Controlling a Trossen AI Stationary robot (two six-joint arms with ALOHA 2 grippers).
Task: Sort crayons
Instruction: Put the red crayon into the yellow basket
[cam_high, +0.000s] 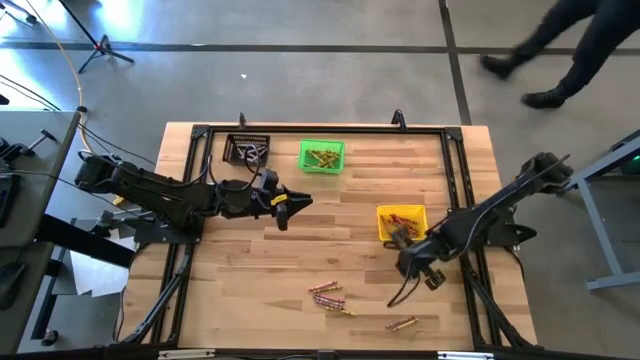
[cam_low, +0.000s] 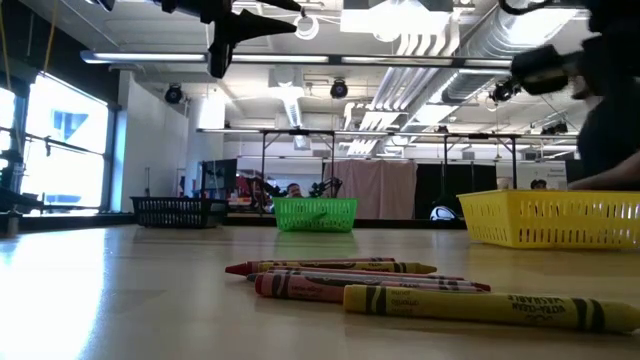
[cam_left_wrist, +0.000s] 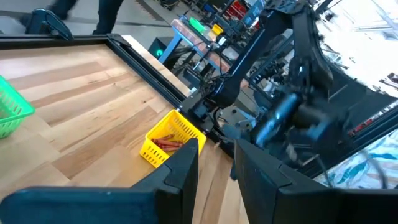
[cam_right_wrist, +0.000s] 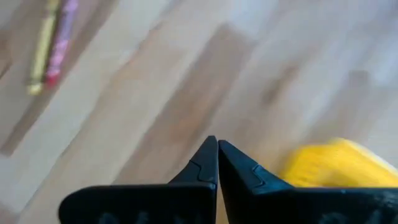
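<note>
Several crayons (cam_high: 328, 295) lie flat on the table near its front edge, and two more (cam_high: 402, 324) lie to their right. They show close up in the low view (cam_low: 350, 275). My left gripper (cam_high: 290, 205) hovers open and empty above mid-table, pointing toward the right edge. My right gripper (cam_high: 408, 266) is shut and empty, just in front of the yellow bin (cam_high: 402, 222), above the bare wood. The right wrist view shows two of the crayons (cam_right_wrist: 50, 43) farther off.
A green bin (cam_high: 322, 155) holding crayons and a black bin (cam_high: 247, 150) stand at the far edge. The yellow bin holds reddish crayons (cam_left_wrist: 165, 143). A black frame (cam_high: 330, 130) rims the table. A person (cam_high: 560, 50) walks beyond the far right corner.
</note>
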